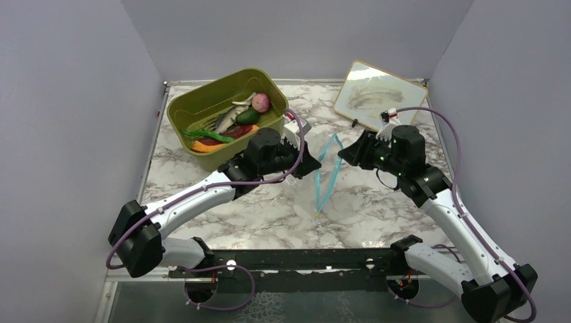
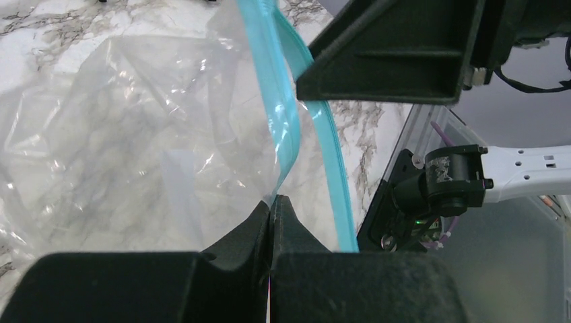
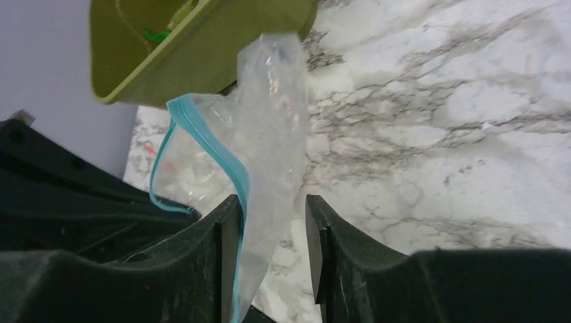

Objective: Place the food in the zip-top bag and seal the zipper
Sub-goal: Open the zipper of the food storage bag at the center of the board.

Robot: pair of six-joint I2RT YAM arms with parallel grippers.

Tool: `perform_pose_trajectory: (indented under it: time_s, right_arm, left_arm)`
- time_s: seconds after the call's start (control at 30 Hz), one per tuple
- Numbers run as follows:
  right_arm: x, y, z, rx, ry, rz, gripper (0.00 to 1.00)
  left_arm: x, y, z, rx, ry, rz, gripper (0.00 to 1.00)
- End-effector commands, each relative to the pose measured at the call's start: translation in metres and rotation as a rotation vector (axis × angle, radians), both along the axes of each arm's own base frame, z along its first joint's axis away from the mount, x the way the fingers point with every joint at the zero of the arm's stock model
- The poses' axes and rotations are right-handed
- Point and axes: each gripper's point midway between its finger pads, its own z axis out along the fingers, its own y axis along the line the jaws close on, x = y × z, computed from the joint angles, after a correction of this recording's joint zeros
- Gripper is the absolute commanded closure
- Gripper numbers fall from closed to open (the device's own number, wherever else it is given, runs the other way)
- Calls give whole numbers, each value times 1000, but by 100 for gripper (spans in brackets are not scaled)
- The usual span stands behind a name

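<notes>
- Left gripper (image 2: 271, 225) is seen clenched, its two fingers pressed together on a thin edge of the zip-top bag (image 2: 135, 155), right where the clear film meets the zipper (image 2: 273, 101).
- From that pinch the film is spread away to one side over the marble table (image 1: 377, 202), crumpled and see-through. The light blue strip is carried up past the fingertips.
- Right gripper (image 3: 268, 252) is held facing the left one at close range with its fingers apart. The bag hangs down into the gap, and the blue strip is laid against one finger (image 3: 227, 235). The other finger is clear of the film.
- The bag is thus held up between the two grippers, near the middle of the table. Its mouth is parted, with the two halves of the zipper spread into a narrow loop.
- The food (image 1: 232, 121) is gathered in an olive-green tub (image 1: 202, 101) on the table, behind and to the left of the left gripper and apart from the bag. A pink-purple onion (image 1: 260, 102) is seen at the far end of the pile, with the dark green pieces in the middle and the orange and dark red piece at the near end.
- The left arm's wrist is placed between the tub and the bag.
- A framed white board (image 1: 380, 94) is propped at the far right, behind the right gripper.
</notes>
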Motion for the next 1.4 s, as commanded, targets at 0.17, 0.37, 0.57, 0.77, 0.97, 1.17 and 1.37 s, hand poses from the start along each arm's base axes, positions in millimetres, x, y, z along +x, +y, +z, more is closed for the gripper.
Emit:
perform_pose_trajectory:
  time_s: [0.17, 0.37, 0.57, 0.77, 0.97, 1.17, 1.37]
  right_arm:
    - [-35, 26, -8, 225, 110, 106, 53]
    - [-38, 28, -22, 226, 155, 111, 53]
    - [-40, 27, -39, 233, 185, 100, 57]
    - [-27, 2, -58, 104, 166, -26, 96]
    - [-13, -39, -52, -55, 98, -209, 99]
    - [-5, -57, -39, -133, 49, -280, 99]
    - [1, -46, -10, -121, -34, -204, 99]
  left_arm:
    - [6, -4, -1, -1, -11, 16, 100]
    - [8, -7, 1, -11, -4, 21, 100]
    - [11, -9, -1, -33, 21, 41, 100]
    - [8, -9, 5, -75, 33, 45, 100]
    - [14, 10, 8, -27, 21, 104, 100]
    - [16, 25, 20, -95, 47, 103, 100]
    - [12, 27, 20, -172, 105, 48, 100]
